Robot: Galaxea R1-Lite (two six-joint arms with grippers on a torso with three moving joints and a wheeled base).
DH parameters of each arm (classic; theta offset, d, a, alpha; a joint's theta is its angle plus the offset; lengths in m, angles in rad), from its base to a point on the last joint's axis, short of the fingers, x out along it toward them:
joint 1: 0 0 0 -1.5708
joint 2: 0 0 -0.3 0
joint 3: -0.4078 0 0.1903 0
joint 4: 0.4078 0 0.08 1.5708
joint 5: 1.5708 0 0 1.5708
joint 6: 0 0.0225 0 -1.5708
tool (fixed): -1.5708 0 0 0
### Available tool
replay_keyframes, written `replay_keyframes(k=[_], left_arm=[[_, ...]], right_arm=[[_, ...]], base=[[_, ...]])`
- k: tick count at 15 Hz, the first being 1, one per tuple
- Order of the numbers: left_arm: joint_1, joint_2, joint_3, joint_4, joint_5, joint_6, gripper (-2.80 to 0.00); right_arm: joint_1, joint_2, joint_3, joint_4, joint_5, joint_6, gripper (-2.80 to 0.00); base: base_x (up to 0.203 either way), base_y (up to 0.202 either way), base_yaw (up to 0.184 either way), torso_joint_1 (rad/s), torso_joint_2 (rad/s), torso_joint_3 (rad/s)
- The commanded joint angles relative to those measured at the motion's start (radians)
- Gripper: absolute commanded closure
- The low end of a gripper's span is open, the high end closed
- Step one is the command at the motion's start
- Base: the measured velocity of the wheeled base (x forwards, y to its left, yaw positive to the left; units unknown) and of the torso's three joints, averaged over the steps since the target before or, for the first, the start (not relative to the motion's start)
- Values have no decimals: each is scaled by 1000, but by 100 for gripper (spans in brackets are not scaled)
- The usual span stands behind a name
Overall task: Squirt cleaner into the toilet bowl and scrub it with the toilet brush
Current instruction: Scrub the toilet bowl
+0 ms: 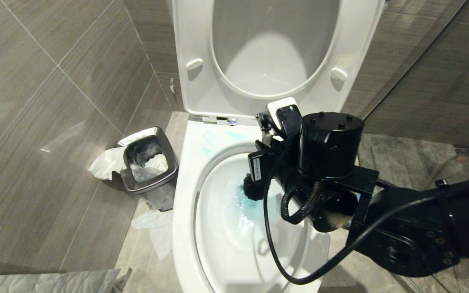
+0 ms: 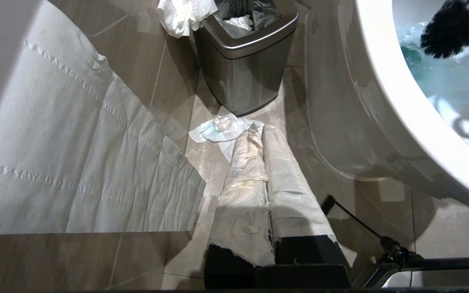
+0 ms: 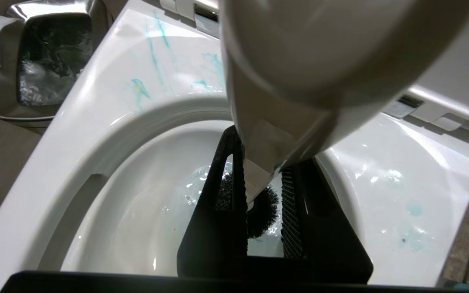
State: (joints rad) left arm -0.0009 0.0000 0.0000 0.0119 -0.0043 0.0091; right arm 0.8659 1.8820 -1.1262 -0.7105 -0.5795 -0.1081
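My right tool [image 3: 259,191] pinches pale translucent toilet brush [image 1: 253,187], dark bristles below it in turquoise-blue cleaner [image 1: 244,205] inside white glossy toilet bowl [image 1: 185,195]; left tool [image 2: 265,162] pressed together, parked high above floor

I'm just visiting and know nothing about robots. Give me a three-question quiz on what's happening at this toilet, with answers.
1. True or false: the right gripper is shut on the toilet brush.
2. Where is the brush's dark bristle head? A) in the waste bin B) down in the toilet bowl C) lying on the floor
3. What colour is the cleaner streaked on the bowl's rim?

Key
1. True; the handle runs between its fingers.
2. B, down in the bluish water.
3. Turquoise-blue.
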Motion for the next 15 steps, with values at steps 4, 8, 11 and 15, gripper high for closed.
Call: replay_keyframes(k=[4,8,11,15], left_arm=[[1,0,2,0,1,-9,0],[1,0,2,0,1,-9,0],[1,0,2,0,1,-9,0],[1,0,2,0,1,-9,0]], right_arm=[[57,-139,-1,90,-29,-1,0],[65,-159,0,108,-37,-1,0],[70,-159,0,108,-37,-1,0],[70,-158,-3,108,-37,-1,0]], base=[[0,0,0,0,0,0],[0,0,0,0,0,0],[0,0,0,1,1,23],[0,0,0,4,1,170]])
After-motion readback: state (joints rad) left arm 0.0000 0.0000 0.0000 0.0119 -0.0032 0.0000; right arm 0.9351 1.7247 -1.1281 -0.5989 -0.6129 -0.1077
